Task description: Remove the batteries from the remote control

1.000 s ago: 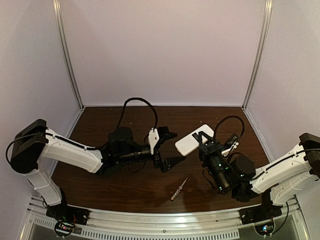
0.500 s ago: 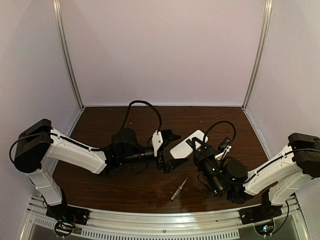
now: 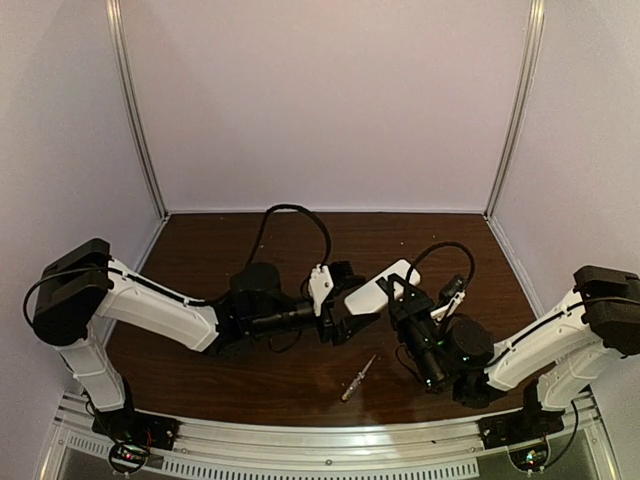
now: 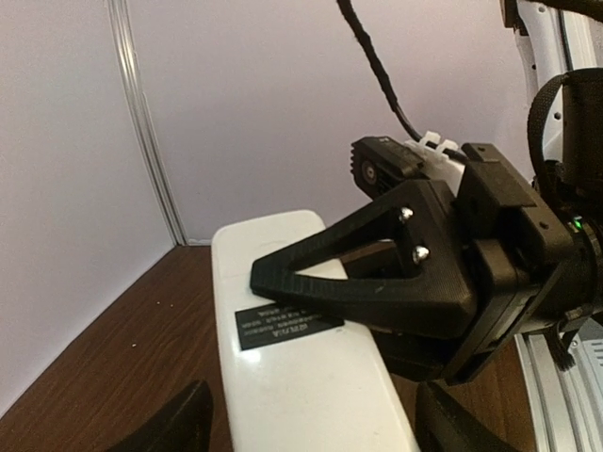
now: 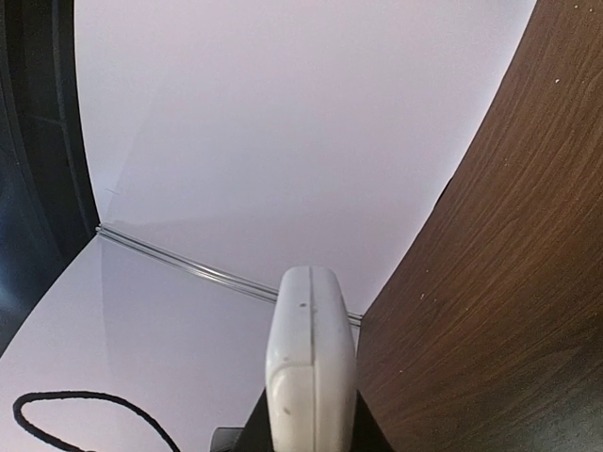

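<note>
The remote control (image 3: 378, 289) is a white bar held off the table, tilted up toward the back. My right gripper (image 3: 404, 297) is shut on its right end. In the right wrist view the remote control (image 5: 311, 363) shows edge-on between the right gripper (image 5: 311, 438) fingers. In the left wrist view its plain white back (image 4: 301, 386) carries a dark label (image 4: 283, 328). My left gripper (image 3: 352, 306) is open, with a finger on each side of the remote's near end. A small gap shows at the left fingertip (image 4: 174, 424). The batteries are hidden.
A thin silvery screwdriver (image 3: 358, 378) lies on the brown table (image 3: 200, 250) in front of the two grippers. Pale walls with metal corner rails (image 3: 140, 110) enclose the back and sides. Black cables loop above both wrists.
My left gripper has moved right until its fingers straddle the remote, and its jaws have narrowed. The right gripper carried the remote left and slightly lower toward it.
</note>
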